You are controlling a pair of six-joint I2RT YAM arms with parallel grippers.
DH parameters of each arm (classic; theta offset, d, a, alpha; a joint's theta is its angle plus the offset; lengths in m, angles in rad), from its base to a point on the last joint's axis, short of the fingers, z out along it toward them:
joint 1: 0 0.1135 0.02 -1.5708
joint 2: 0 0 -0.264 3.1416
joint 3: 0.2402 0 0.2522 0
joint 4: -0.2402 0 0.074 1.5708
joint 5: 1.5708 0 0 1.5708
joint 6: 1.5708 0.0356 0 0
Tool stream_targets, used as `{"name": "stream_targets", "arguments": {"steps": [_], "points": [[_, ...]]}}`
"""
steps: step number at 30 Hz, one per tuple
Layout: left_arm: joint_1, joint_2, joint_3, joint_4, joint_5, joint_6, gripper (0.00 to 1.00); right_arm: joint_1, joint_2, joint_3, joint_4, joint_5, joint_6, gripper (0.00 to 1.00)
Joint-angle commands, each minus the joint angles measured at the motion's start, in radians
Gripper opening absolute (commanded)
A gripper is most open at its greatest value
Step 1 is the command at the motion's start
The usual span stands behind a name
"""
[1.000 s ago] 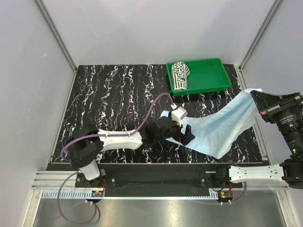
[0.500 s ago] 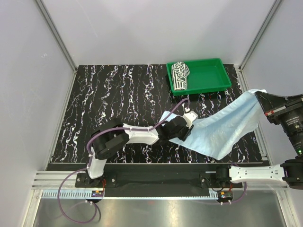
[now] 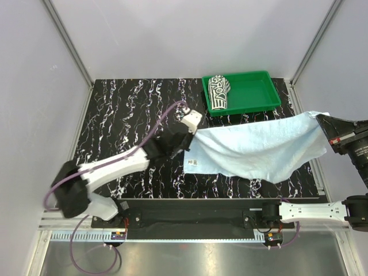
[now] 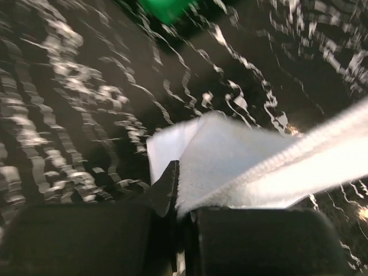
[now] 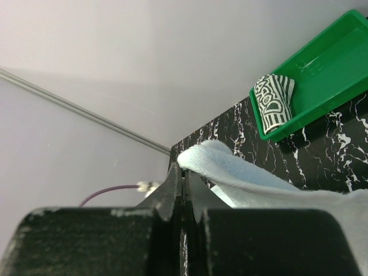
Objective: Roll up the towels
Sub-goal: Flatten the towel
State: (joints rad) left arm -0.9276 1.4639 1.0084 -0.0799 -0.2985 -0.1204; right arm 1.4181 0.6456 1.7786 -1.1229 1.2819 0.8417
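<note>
The pale blue towel [image 3: 259, 150] hangs stretched between both grippers above the black marbled table [image 3: 126, 115]. My left gripper [image 3: 185, 140] is shut on its left corner, and the left wrist view shows the cloth [image 4: 230, 161] pinched in the closed left gripper [image 4: 178, 172]. At the table's right edge my right gripper [image 3: 322, 122] is shut on the opposite corner, where a fold of towel [image 5: 230, 167] bulges over the tips of the right gripper [image 5: 183, 172]. The black-and-white patterned towel [image 3: 218, 92] lies rolled in the green tray [image 3: 256, 95].
The tray stands at the table's back right; in the right wrist view the tray [image 5: 328, 63] with the patterned roll [image 5: 273, 103] lies beyond the blue cloth. A white label [image 3: 192, 163] shows on the towel's near left edge. Grey walls close in the table.
My left gripper went from open to shut on the blue towel's left corner and drew it back and to the left. The towel now spans level between both grippers.
</note>
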Motion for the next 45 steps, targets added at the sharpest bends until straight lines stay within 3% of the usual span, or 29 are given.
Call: {"name": "stream_targets", "arguments": {"steps": [1,8,12,19,22,24,28,31,32,33,34,36,37,41,42,45], "points": [[-0.007,-0.225,0.065,-0.254,-0.151,0.088,0.00,0.001,-0.017,-0.027,0.017,-0.002,0.022,0.00],[-0.010,-0.463,0.298,-0.737,-0.254,0.039,0.02,0.001,-0.018,-0.082,-0.095,-0.081,0.178,0.00],[-0.010,-0.482,0.473,-0.987,-0.244,0.034,0.05,0.001,0.003,-0.119,-0.167,-0.073,0.250,0.00],[-0.008,-0.404,0.509,-1.041,-0.274,0.151,0.13,0.001,0.126,-0.111,-0.354,0.045,0.391,0.00],[0.015,-0.314,0.480,-1.020,-0.219,0.200,0.22,0.001,0.158,-0.140,-0.486,0.080,0.517,0.00],[0.044,-0.262,0.476,-0.991,-0.153,0.209,0.27,-0.001,0.173,-0.206,-0.479,0.077,0.524,0.00],[0.127,-0.096,0.515,-0.960,-0.059,0.226,0.26,-0.019,0.183,-0.309,-0.479,0.077,0.573,0.00],[0.179,0.039,0.565,-0.960,-0.027,0.228,0.25,-0.034,0.186,-0.399,-0.328,0.102,0.437,0.00],[0.196,0.080,0.570,-0.940,-0.016,0.229,0.25,-0.050,0.183,-0.435,-0.220,0.100,0.179,0.00],[0.205,0.099,0.573,-0.925,0.001,0.229,0.25,-0.068,0.181,-0.470,0.011,0.077,0.040,0.00],[0.217,0.114,0.572,-0.911,0.013,0.222,0.25,-0.109,0.192,-0.523,0.100,0.045,-0.157,0.00],[0.254,0.153,0.565,-0.899,0.045,0.209,0.25,-0.301,0.230,-0.525,0.194,-0.118,-0.260,0.00],[0.266,0.160,0.556,-0.888,0.056,0.203,0.25,-0.368,0.274,-0.534,0.237,-0.183,-0.394,0.00],[0.331,0.179,0.515,-0.848,0.102,0.199,0.25,-0.750,0.402,-0.501,0.270,-0.435,-0.467,0.00],[0.345,0.188,0.507,-0.834,0.149,0.202,0.28,-0.922,0.420,-0.504,0.299,-0.579,-0.475,0.00],[0.386,0.225,0.516,-0.824,0.176,0.205,0.32,-1.155,0.518,-0.550,0.374,-0.774,-0.478,0.00]]}}
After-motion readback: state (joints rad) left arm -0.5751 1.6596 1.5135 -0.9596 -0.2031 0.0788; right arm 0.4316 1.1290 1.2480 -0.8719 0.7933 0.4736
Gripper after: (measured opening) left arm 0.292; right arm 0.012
